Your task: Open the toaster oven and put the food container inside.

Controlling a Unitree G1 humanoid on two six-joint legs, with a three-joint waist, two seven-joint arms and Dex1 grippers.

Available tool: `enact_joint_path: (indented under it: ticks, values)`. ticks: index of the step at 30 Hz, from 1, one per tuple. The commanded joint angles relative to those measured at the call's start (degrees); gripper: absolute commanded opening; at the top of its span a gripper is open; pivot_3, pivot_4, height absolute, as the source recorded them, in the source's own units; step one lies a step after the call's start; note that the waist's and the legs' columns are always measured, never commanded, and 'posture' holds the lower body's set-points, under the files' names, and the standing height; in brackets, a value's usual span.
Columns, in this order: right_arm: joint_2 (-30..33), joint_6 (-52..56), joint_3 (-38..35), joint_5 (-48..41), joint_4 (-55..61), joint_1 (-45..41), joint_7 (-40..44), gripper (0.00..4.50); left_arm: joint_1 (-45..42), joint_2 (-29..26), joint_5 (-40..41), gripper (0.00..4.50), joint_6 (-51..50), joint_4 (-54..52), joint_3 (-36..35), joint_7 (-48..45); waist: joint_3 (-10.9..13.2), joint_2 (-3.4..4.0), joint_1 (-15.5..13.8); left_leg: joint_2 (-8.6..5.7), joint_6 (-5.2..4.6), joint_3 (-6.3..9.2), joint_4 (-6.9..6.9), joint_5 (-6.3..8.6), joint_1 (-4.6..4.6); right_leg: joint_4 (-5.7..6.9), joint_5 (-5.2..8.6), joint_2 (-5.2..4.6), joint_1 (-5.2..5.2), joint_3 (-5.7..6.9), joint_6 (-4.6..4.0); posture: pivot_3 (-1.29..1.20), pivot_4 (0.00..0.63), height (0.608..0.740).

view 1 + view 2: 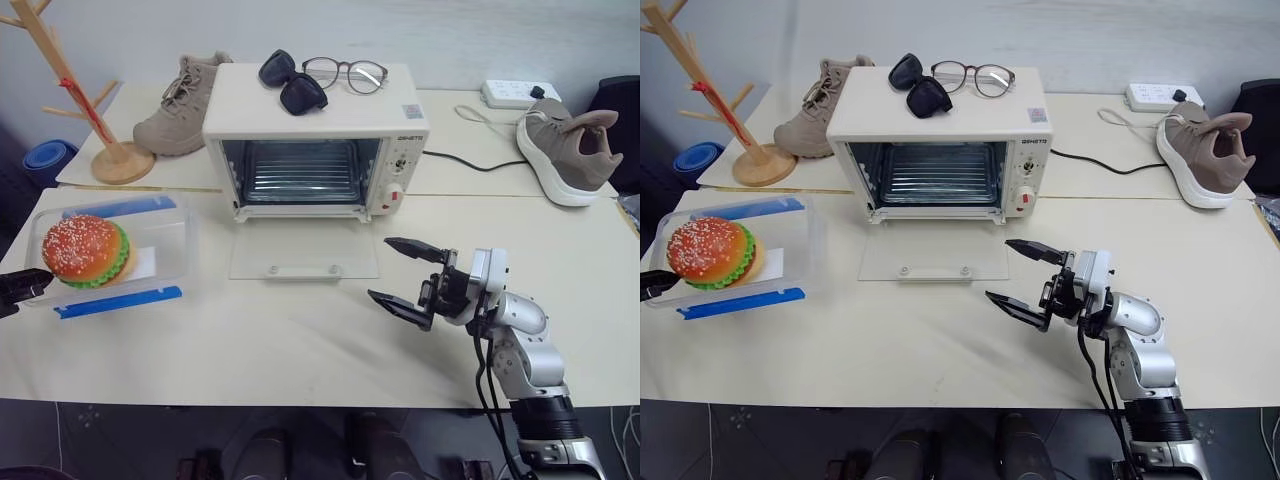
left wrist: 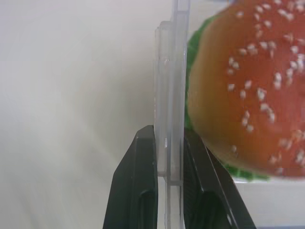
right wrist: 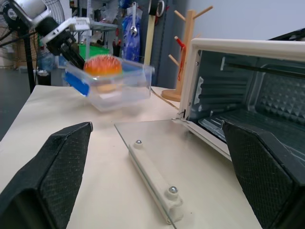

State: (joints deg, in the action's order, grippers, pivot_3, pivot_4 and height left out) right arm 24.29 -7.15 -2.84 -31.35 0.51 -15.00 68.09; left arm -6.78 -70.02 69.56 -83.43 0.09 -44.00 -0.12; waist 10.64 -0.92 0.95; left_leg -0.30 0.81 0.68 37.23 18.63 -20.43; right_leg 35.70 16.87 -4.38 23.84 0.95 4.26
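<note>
From the right wrist view we see the clear rectangular plastic food container (image 3: 110, 86) with blue clip strips hanging clear of the cream surface (image 3: 95, 191), tilted, which the head views leave unclear. From the left wrist view we see the left end effector (image 2: 170, 157) pinching the container's thin clear wall, one black finger (image 2: 138, 191) on each side, with the sesame-bun burger (image 2: 248, 90) just inside. In the head views the container sits at the surface's left edge, well apart from the cream-white boxy toaster oven (image 1: 320, 140), whose glass door (image 1: 305, 255) lies folded flat and open. Black sunglasses (image 1: 290, 80) and clear spectacles (image 1: 345, 72) rest on its top. The right end effector (image 1: 405, 282) hovers near the door, pointing left, fingers spread wide and empty.
</note>
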Motion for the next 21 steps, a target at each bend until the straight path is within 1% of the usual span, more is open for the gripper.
enact_joint_path:
  ticks: [1, 3, 5, 6, 8, 10, 12, 15, 18, 20, 21]
  values:
    - [2.34, -2.28, -2.83, 0.13, -1.28, 1.93, 1.65, 4.5, -7.19, 0.49, 4.71, 0.26, -4.22, -5.54, 2.33, 0.08, 0.01, -0.02, -0.44, -0.01, -0.01, 0.02, 0.02, 0.0, 0.01, 0.01, 0.0, -0.02, -0.02, 0.01, 0.0, 0.0, 0.15, 0.74]
    - [3.3, -3.28, -3.85, 0.33, -2.24, 3.65, 1.91, 4.5, -13.95, 4.18, 7.17, 0.26, -4.86, -7.04, 6.76, 3.5, 0.01, -0.01, -0.84, -0.02, -0.04, 0.05, 0.02, 0.01, 0.01, 0.02, 0.0, -0.02, -0.04, 0.02, 0.0, 0.0, 0.15, 0.74]
    - [3.88, -4.31, -4.64, 0.62, -2.85, 5.27, 2.24, 4.5, -20.36, 8.9, 7.98, 0.26, -6.08, -7.72, 10.73, 8.22, 0.02, 0.01, -1.01, -0.04, -0.01, 0.07, 0.02, -0.03, 0.05, 0.07, 0.0, -0.03, -0.07, 0.04, 0.01, 0.0, 0.15, 0.74]
    - [4.04, -4.69, -4.92, 0.65, -2.97, 5.99, 2.28, 4.5, -22.79, 11.61, 8.37, 0.26, -6.16, -7.97, 12.19, 10.57, 0.02, 0.0, -0.94, -0.04, 0.03, 0.06, 0.04, -0.06, 0.04, 0.11, -0.01, -0.01, -0.06, 0.04, 0.01, 0.0, 0.15, 0.74]
    - [3.86, -5.28, -5.27, 0.8, -2.24, 7.8, 1.48, 4.5, -27.55, 19.4, 10.37, 0.26, -5.34, -7.59, 15.52, 16.83, 0.02, 0.0, -0.91, -0.06, 0.09, 0.04, 0.08, -0.1, 0.05, 0.19, -0.02, 0.02, -0.06, 0.04, 0.04, 0.0, 0.15, 0.74]
    - [3.22, -5.55, -5.46, 0.86, -0.72, 9.36, 0.15, 4.5, -30.62, 25.74, 11.03, 0.26, -4.75, -7.54, 17.96, 22.07, 0.05, -0.08, -0.79, -0.07, 0.12, 0.04, 0.14, -0.11, 0.04, 0.24, -0.04, 0.05, -0.07, 0.04, 0.07, 0.0, 0.15, 0.74]
    - [2.64, -5.62, -5.44, 0.95, 1.02, 10.55, -1.2, 4.5, -31.98, 30.11, 10.87, 0.26, -3.97, -7.46, 18.8, 26.6, 0.07, -0.11, -0.4, -0.05, 0.14, -0.02, 0.18, -0.11, 0.03, 0.3, -0.05, 0.11, -0.06, 0.01, 0.09, 0.0, 0.15, 0.74]
    - [2.06, -5.41, -5.19, 1.18, 3.98, 12.43, -3.41, 4.5, -32.93, 34.29, 9.23, 0.26, -2.96, -7.68, 20.04, 30.77, 0.07, -0.12, 0.0, 0.04, 0.24, -0.09, 0.18, -0.15, 0.05, 0.32, -0.05, 0.24, -0.01, -0.06, 0.09, 0.0, 0.15, 0.74]
    - [1.47, -4.68, -4.95, 1.31, 7.26, 14.28, -6.04, 4.5, -33.48, 36.54, 7.29, 0.26, -2.08, -7.9, 21.02, 32.57, 0.07, -0.12, -0.09, 0.06, 0.35, -0.08, 0.19, -0.21, 0.05, 0.3, -0.05, 0.3, -0.01, -0.05, 0.09, 0.0, 0.15, 0.74]
    - [1.47, -3.89, -4.57, 1.42, 9.09, 15.15, -7.47, 4.5, -33.96, 37.76, 6.27, 0.97, -0.96, -7.8, 20.93, 33.46, 0.07, -0.12, -0.21, 0.04, 0.36, -0.1, 0.21, -0.23, 0.07, 0.31, -0.05, 0.29, -0.03, -0.07, 0.09, 0.0, 0.15, 0.74]
    - [1.48, -3.61, -4.4, 1.49, 9.8, 15.57, -8.04, 4.5, -33.99, 38.27, 6.12, 1.2, -0.61, -7.86, 20.76, 33.69, 0.07, -0.12, -0.35, 0.02, 0.35, -0.11, 0.23, -0.23, 0.1, 0.31, -0.05, 0.29, -0.05, -0.08, 0.09, 0.0, 0.15, 0.74]
